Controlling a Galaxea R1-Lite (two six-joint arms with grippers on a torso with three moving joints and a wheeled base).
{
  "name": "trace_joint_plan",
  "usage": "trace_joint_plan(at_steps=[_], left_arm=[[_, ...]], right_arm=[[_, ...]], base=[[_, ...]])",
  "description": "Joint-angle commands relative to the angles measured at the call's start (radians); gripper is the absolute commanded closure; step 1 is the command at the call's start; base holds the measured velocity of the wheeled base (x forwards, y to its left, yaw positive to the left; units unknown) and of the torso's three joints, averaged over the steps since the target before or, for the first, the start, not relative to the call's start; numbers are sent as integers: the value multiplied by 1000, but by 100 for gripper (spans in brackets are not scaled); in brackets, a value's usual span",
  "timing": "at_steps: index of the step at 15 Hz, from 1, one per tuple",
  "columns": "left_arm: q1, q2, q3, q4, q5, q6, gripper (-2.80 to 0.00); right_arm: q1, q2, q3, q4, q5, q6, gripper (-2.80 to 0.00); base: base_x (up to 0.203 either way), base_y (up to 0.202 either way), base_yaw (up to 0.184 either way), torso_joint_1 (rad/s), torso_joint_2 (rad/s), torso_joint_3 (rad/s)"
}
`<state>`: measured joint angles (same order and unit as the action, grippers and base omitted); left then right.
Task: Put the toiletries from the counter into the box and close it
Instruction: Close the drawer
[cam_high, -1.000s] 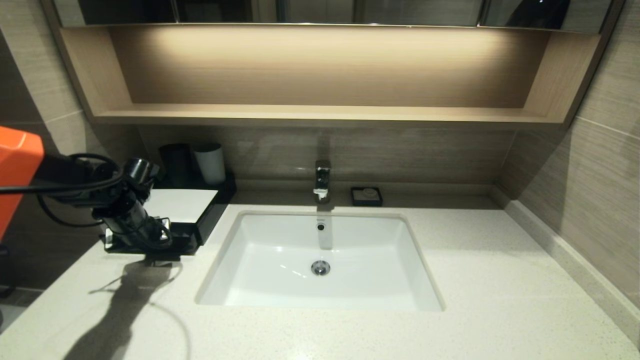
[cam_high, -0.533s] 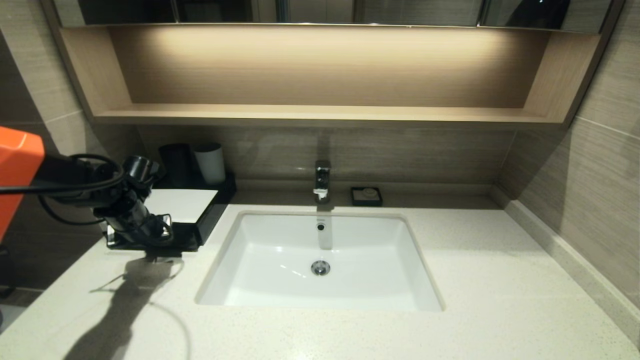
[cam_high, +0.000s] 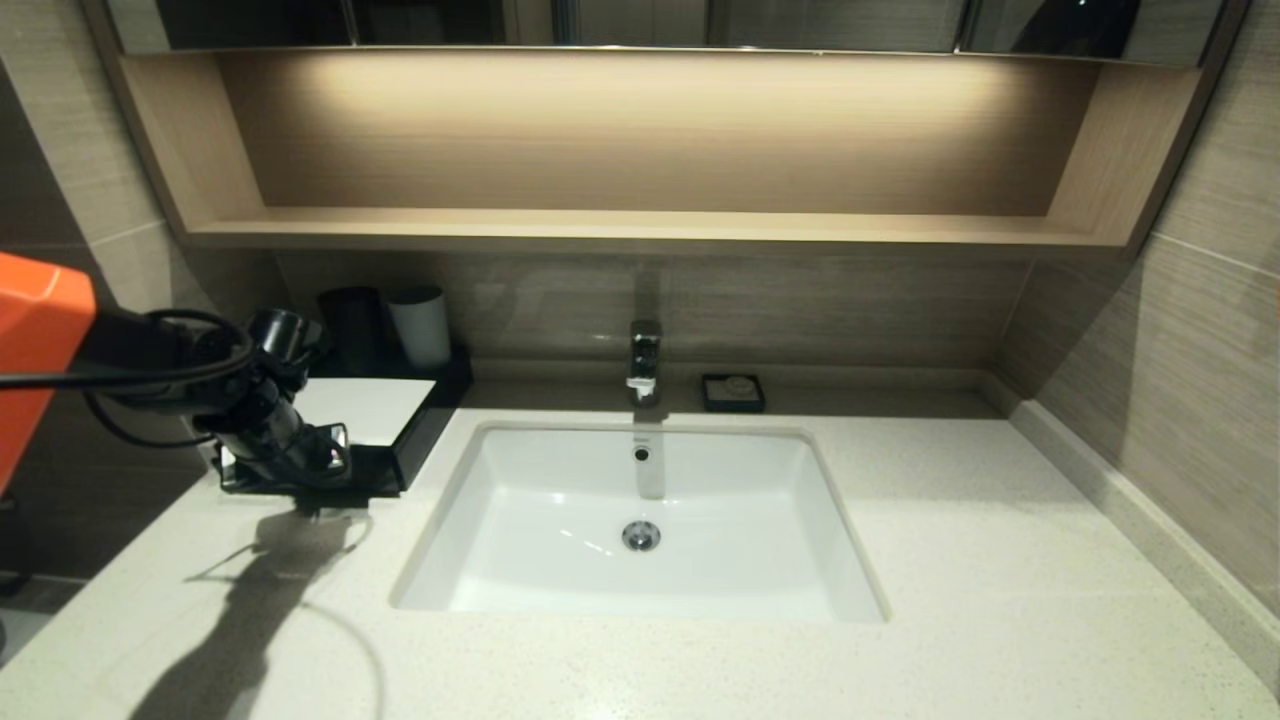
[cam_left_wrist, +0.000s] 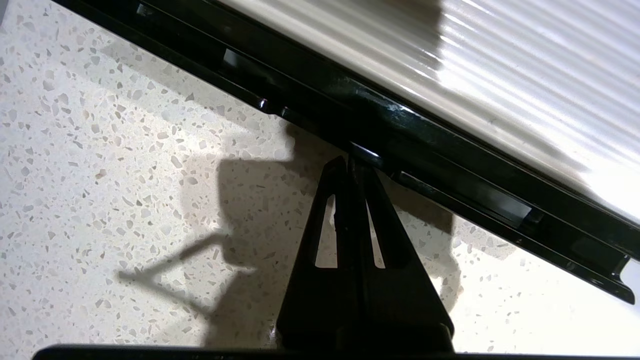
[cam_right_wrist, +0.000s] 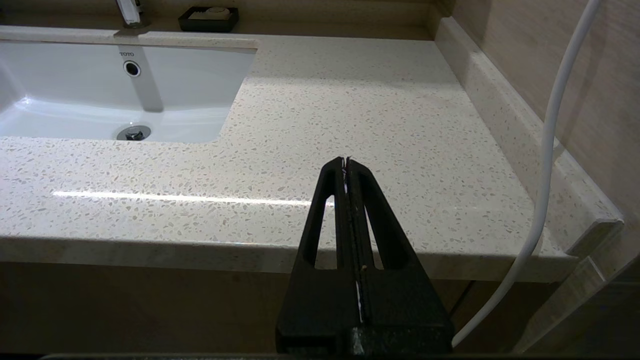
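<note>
The left gripper is pressing its tips against the front edge of the black box, which is sitting on the speckled counter just to the left of the white sink. Its jaws are closed flat against each other and gripping nothing. The box's pale ribbed lid is lying over the top. Two cups, one black and one white, are standing behind the box, farther from the sink's front rim. A faucet is rising behind the sink, with a small black soap dish to its right. The right gripper is idling off the counter's front edge, to the sink's right, its jaws pressed together and empty.
</note>
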<state>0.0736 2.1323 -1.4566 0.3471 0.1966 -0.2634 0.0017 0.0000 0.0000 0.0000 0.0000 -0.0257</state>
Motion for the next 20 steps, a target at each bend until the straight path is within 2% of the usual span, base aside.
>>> trace_joint_plan(at_steps=[1,14,20], left_arm=[[0,5,1,-10,1,-2,0],[2,3,19,-92,4,-7,0],[0,-37,57,-88,10,-1,0]], right_arm=[[0,-2,2,0,0,0,0],[0,-1,2,0,0,0,0],[0,-2,2,0,0,0,0]], base=[[0,0,0,0,0,0],[0,0,0,0,0,0],[0,0,0,0,0,0]])
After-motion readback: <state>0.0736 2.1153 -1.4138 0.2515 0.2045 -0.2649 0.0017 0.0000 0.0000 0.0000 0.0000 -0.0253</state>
